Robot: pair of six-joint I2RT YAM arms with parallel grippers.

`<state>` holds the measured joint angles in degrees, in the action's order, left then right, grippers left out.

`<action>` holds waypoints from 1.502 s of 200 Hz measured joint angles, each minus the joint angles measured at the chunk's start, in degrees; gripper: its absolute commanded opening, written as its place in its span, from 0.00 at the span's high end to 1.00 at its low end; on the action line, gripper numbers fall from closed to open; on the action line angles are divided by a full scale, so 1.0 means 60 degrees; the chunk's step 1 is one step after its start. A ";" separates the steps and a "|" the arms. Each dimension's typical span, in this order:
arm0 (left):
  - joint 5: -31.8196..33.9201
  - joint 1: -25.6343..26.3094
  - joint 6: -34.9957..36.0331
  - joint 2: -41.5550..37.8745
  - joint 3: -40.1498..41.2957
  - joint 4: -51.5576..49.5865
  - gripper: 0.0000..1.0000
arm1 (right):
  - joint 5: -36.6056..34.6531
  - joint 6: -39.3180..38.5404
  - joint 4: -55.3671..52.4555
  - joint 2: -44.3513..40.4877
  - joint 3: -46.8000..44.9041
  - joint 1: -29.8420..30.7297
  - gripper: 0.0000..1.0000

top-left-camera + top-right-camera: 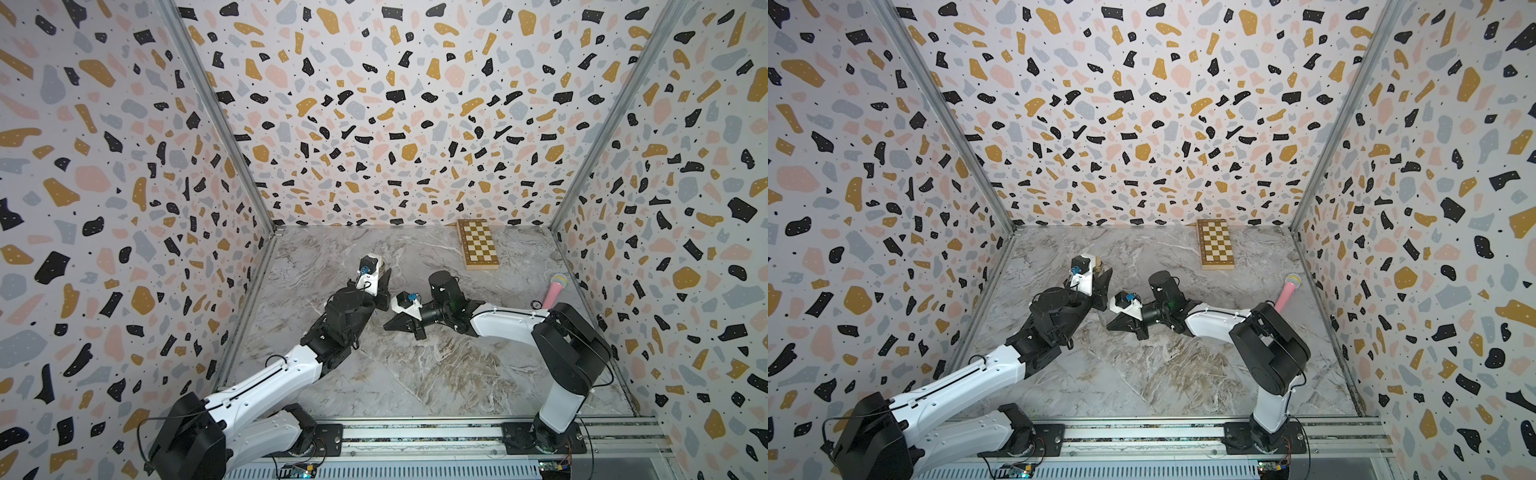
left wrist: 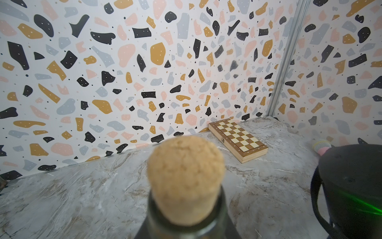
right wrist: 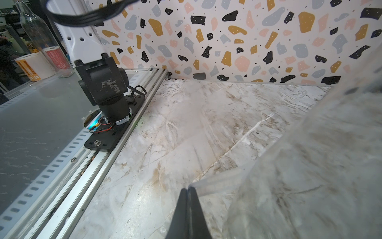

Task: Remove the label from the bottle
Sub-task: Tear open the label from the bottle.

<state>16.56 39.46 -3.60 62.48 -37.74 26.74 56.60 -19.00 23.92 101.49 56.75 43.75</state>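
The bottle [image 3: 322, 157] is clear glass and shows as a blurred wall close beside my right gripper. Its tan cork [image 2: 186, 175] stands in the lower middle of the left wrist view and peeks out past my left gripper [image 1: 383, 279] in both top views [image 1: 1098, 262]. My left gripper [image 2: 187, 233] is shut on the bottle's neck, and the arm hides the body from above. My right gripper [image 3: 188, 189] is shut, its black tips [image 1: 386, 326] well above the marble beside the bottle. A pale strip, the label [image 3: 217, 179], runs from those tips to the glass.
A folded wooden chessboard [image 1: 478, 244] lies at the back wall. A pink toy microphone [image 1: 555, 291] leans at the right wall. The aluminium rail [image 1: 415, 432] carries both arm bases along the front. Outside the cell stand another clear bottle [image 3: 37, 31] and label rolls [image 3: 35, 66].
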 measured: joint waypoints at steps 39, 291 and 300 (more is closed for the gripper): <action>0.0000 0.0000 0.0000 0.0000 0.0000 0.0000 1.00 | 0.0000 -0.0040 -0.0011 0.0000 0.0007 0.0018 1.00; 0.0000 0.0015 0.0000 0.0000 0.0040 0.0098 1.00 | 0.0025 -0.0175 -0.0361 0.0000 0.0142 0.0106 1.00; 0.0000 0.0015 0.0000 0.0000 0.0040 0.0102 1.00 | 0.0025 -0.0178 -0.0386 0.0000 0.0146 0.0106 1.00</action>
<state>16.56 39.55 -3.60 62.48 -37.50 27.35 56.75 -20.08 21.61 101.49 57.63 44.38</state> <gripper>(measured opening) 0.300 0.041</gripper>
